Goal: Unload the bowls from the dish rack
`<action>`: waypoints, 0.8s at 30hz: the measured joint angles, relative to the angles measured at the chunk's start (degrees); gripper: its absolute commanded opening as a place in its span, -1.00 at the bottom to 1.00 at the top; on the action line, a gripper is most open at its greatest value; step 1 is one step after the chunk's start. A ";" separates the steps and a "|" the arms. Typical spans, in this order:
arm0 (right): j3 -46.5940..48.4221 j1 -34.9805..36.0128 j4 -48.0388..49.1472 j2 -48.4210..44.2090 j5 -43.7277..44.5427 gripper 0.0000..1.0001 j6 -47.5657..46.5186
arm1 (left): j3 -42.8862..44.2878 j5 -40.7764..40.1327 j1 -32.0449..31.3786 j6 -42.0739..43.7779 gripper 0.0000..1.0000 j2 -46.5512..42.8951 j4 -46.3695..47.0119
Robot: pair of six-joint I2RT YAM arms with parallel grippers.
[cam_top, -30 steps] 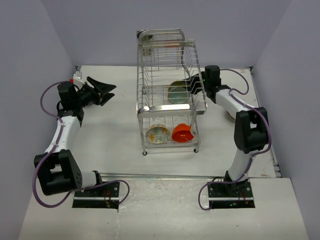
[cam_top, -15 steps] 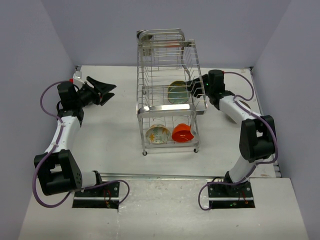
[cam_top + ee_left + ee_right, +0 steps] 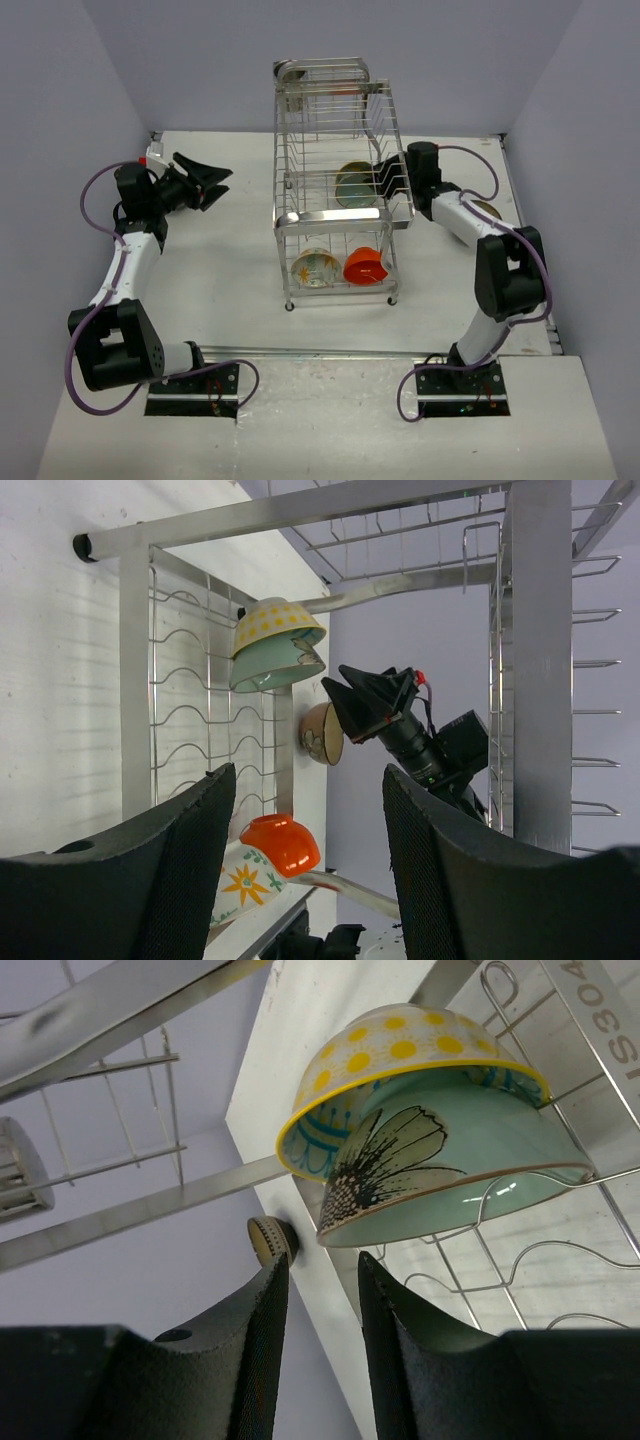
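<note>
Dish rack (image 3: pixel 340 218) stands mid-table (image 3: pixel 230 260), still loaded. In the front of the rack's bottom tier are two bowls side by side: a pale bowl with an orange flower pattern (image 3: pixel 315 268) to the left and an orange-red bowl (image 3: pixel 364 267) to the right, both tipped on edge. On the same tier, toward the rack's back right, a mint-green bowl (image 3: pixel 450 1175) with a dark flower drawing is nested in a yellow-dotted bowl (image 3: pixel 400 1055). The pair leans on the wire dividers (from above only the green one shows clearly). The right gripper (image 3: pixel 320 1265) is at the right side of the rack, pointed at the green bowl's rim. Its jaws are a little apart with nothing between them, and I cannot tell whether they touch the rim. A brown bowl (image 3: pixel 320 735) lies on the table to the right of the rack, outside it and partly hidden by the right arm. The left gripper (image 3: pixel 226 184) hangs well to the left of the rack, pointed toward it, with its jaws wide apart and empty.
</note>
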 measured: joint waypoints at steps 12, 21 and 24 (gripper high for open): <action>4.44 0.07 -1.14 5.86 0.11 -0.30 0.74 | 0.00 0.37 0.02 -0.11 0.24 0.00 0.13; 10.16 1.03 -5.44 10.64 -1.05 -0.41 1.84 | -0.02 0.79 0.02 -0.52 0.25 0.00 0.76; 11.26 1.09 -5.86 11.34 -0.52 -0.55 2.01 | -0.02 0.87 0.04 -0.92 0.25 0.00 1.27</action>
